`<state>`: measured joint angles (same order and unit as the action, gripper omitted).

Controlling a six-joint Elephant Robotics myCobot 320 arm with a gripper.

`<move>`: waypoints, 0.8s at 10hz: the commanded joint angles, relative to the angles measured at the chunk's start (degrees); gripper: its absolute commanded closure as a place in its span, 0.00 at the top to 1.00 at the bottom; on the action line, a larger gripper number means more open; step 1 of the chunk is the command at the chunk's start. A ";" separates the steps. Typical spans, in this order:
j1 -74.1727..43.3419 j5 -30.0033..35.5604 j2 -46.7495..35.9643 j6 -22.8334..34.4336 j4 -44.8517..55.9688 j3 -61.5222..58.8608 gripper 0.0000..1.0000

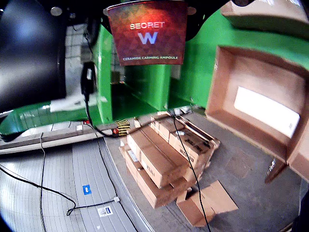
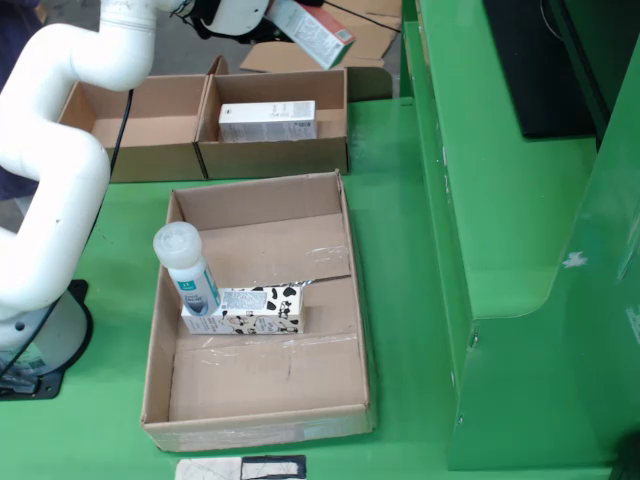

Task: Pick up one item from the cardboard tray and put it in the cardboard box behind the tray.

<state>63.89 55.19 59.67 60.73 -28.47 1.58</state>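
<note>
carton [image 2: 314,33] held at gripper [image 2: 262,18], tilted above cardboard box [image 2: 272,150].

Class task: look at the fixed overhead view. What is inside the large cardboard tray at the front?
Inside the cardboard tray: an upright bottle and a cow-patterned carton lying beside it. The bottle hides the carton's left end.

A white robot arm [image 2: 60,180] holds a carton [image 2: 315,32] above a cardboard box [image 2: 275,155] containing another carton [image 2: 267,120]. In the cardboard tray [image 2: 260,420] nearer the camera, a bottle [image 2: 187,268] stands touching a cow-patterned box [image 2: 255,310].
</note>
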 commanded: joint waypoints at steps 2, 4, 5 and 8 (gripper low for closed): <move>5.54 1.16 -2.26 -4.20 2.21 -1.58 0.00; 5.82 5.92 -4.17 -7.74 8.89 -1.58 0.00; 6.44 9.47 -5.22 -10.19 13.44 -1.58 0.00; 7.02 10.67 -5.19 -11.01 14.44 -1.58 0.00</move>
<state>70.40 64.86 56.95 49.92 -17.84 1.66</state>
